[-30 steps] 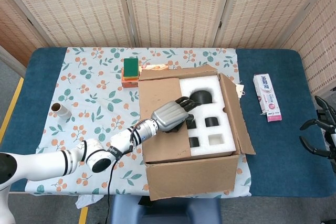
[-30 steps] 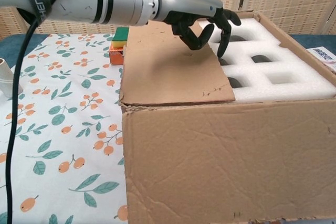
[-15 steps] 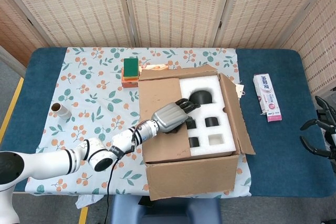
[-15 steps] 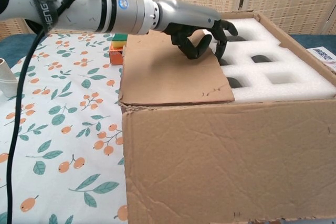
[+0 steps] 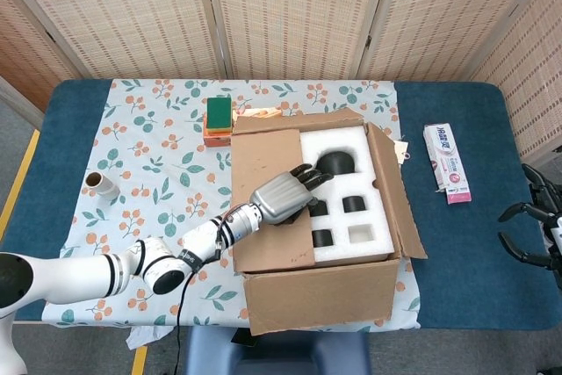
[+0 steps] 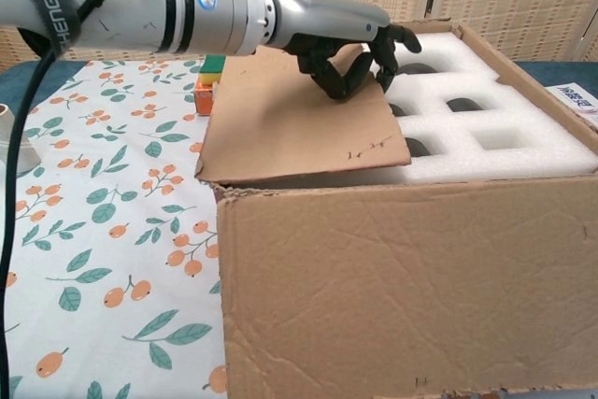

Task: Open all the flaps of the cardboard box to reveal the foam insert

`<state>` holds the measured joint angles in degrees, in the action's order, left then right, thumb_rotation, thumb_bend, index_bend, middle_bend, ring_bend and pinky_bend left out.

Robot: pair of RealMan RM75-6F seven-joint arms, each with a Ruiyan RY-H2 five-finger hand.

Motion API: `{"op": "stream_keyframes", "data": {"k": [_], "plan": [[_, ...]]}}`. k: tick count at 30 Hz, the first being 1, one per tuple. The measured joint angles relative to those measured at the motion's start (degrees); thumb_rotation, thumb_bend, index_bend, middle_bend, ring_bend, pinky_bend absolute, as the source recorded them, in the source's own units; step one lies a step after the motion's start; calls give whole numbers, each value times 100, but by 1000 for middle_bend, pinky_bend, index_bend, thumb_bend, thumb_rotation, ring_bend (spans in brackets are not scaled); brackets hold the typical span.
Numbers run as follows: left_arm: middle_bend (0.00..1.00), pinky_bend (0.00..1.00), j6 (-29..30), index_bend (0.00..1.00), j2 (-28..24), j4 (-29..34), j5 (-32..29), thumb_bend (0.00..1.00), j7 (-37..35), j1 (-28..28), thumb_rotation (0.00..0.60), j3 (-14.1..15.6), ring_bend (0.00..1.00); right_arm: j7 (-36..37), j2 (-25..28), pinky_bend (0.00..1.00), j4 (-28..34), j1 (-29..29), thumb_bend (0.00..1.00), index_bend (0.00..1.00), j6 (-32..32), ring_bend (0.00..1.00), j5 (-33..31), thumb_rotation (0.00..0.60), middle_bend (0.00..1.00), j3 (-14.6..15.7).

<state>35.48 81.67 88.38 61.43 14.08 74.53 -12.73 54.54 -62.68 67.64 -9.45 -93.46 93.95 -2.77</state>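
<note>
- Your left hand reaches in from the near left, arm stretched low across the tablecloth, palm down over the left flap.
- Its dark fingers curl over that flap's inner edge; it grips the flap, and in the chest view the flap sits tilted, its free edge lifted off the foam.
- Your right hand sits at the far right edge of the head view, well apart from the box, fingers spread, holding nothing.
- The cardboard box stands near the middle of the table, at the near edge, on the tablecloth, with only its right flap reaching over bare blue.
- Right flap stands out and up on the right side; far flap leans back.
- Inside you see the foam insert, white, with dark cut-out pockets; its left part is hidden under the left flap.
- One round pocket near the far side, smaller square ones nearer.
- Box front wall is brown, creased and scuffed, with torn edges at the bottom.
- A green and orange sponge lies just beyond the box's far left corner.
- A cardboard tube stands at the left.
- A pink and white packet lies right of the box, apart from it.
</note>
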Motion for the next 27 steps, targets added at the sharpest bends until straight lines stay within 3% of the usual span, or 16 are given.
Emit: {"op": "stream_keyframes", "data": {"k": [10,19,27], "plan": [[14,0,708,565,-252,703,-513,1000,997,21,600,51,0,-29,43,0,98,31,411,489,-133,0,122,351,0,44],[14,0,1684,538,-667,1567,-1214,1000,2160,-52,600,177,0,-228,57,0,189,55,411,484,-190,0,155,355,0,59],[14,0,2252,530,-1030,2034,-1336,1000,2497,-227,600,222,0,-292,71,0,256,29,411,474,-131,0,222,356,0,110]]}}
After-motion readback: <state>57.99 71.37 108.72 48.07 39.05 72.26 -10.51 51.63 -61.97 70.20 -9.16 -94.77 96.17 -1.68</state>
